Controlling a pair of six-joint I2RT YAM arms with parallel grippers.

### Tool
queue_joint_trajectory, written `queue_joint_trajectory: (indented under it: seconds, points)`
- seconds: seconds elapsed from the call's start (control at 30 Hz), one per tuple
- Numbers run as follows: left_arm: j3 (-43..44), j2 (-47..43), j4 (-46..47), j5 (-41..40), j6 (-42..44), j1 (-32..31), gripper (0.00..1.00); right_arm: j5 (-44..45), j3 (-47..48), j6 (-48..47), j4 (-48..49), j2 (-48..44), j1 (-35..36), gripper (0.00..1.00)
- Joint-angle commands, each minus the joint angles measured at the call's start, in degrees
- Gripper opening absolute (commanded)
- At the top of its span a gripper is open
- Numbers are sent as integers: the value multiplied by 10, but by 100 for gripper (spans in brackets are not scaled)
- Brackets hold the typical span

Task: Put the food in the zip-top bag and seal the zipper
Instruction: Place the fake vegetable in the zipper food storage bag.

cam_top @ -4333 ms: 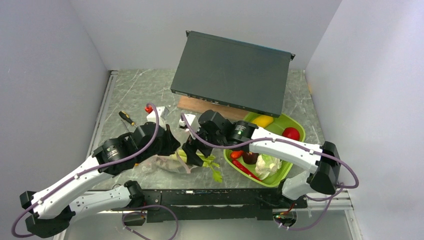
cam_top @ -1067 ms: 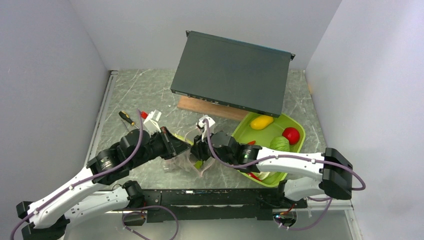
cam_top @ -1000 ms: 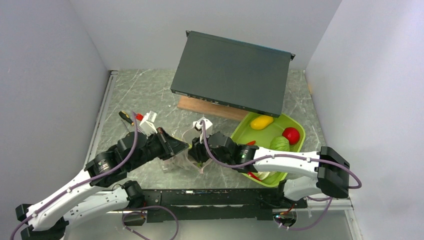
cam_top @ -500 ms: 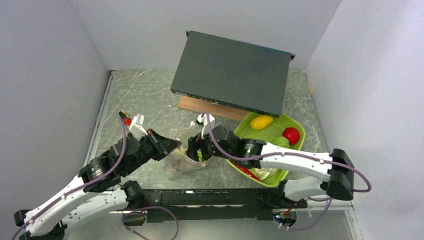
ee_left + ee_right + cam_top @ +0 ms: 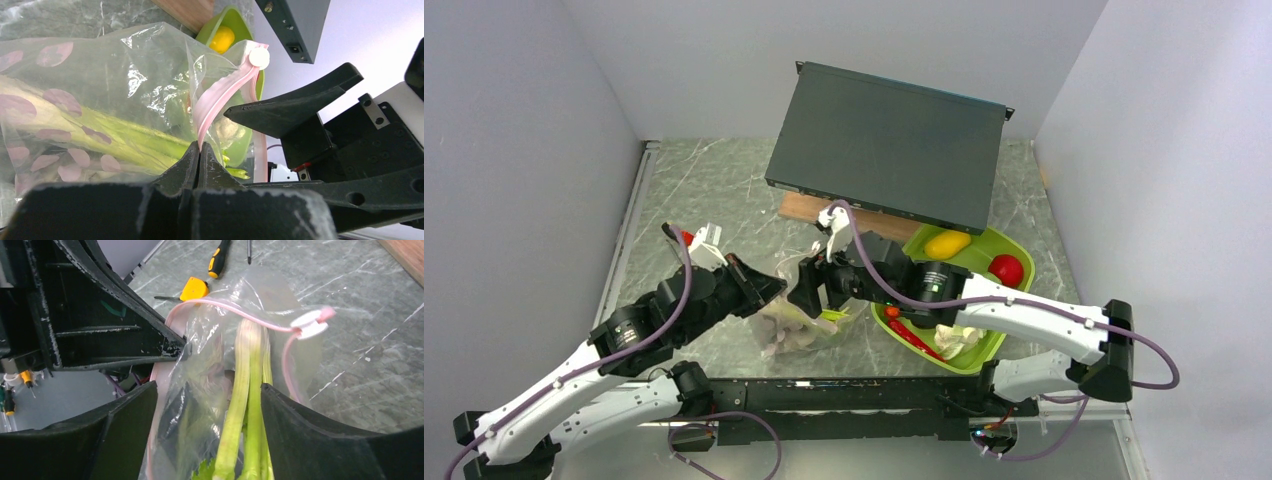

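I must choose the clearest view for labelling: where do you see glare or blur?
Left wrist: white glare spots on the zip-top bag; the left fingers near the lens look soft. Right wrist: green stalks sharp, right fingers dark and blurred. Top external: even light, no strong glare.

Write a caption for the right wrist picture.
Green stalks show through the clear zip-top bag, framed by the open right end effector.
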Motion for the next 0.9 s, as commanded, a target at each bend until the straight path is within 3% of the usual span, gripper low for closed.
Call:
queue_joint_trajectory:
  seconds: [0.0, 0.2, 0.53, 0.67, 0.87]
  points:
    - [46, 24, -4, 4, 41, 2, 0, 11, 54, -11, 9, 41, 0, 71]
    - [110, 61, -68, -14, 102, 2, 0, 46, 95, -56, -8, 28, 0, 69]
    - [152, 88, -130, -51, 146, 2, 0, 200, 102, -100, -104, -51, -5, 73]
    - [142, 80, -132, -61, 144, 2, 0, 291, 57, -78, -147, -109, -12, 78]
    - [144, 81, -137, -72, 146, 2, 0, 358, -12, 60, -264, -175, -53, 86]
